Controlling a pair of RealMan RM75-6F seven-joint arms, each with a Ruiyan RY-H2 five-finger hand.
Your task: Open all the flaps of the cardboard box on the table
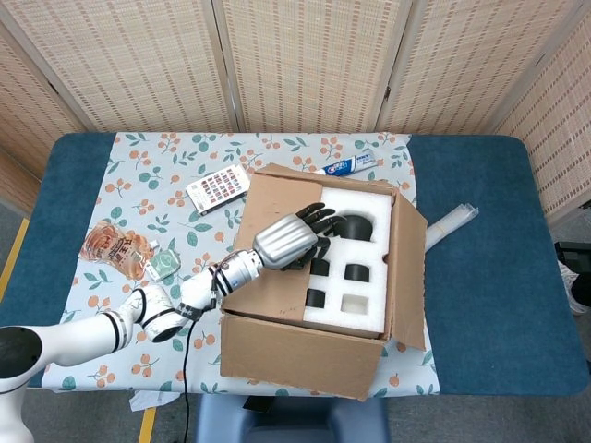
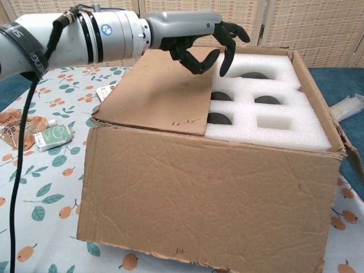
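A cardboard box [image 1: 319, 277] sits mid-table on a floral cloth [image 1: 148, 185], its left flap [image 1: 272, 245] folded flat over the left part of the opening; the right flap [image 1: 409, 268] hangs outward. Inside the box, a white foam insert [image 1: 355, 254] shows dark round items in its cutouts, too dark to make out. The part of the insert under the folded flap is hidden.

The left hand [image 1: 294, 240] hovers over the inner edge of that flap, fingers [image 2: 226, 45] apart and curled downward, holding nothing. In chest view the hand [image 2: 199, 40] hangs above the flap; whether a fingertip touches the foam cannot be told. The left arm [image 1: 120, 318] runs from the lower left of the box, partly cut off at the frame edge. The right hand doesn't show in either view.

Around the box: a toothpaste tube [image 1: 349, 165] just behind it, a card w/ colored squares [image 1: 218, 187] behind-left, a snack packet [image 1: 113, 249] and a small green pouch [image 1: 162, 265] well left of it, and a clear rolled tube [image 1: 450, 224] just right, partly hidden by the right flap. Wicker screens [image 1: 305, 60] stand behind the box.
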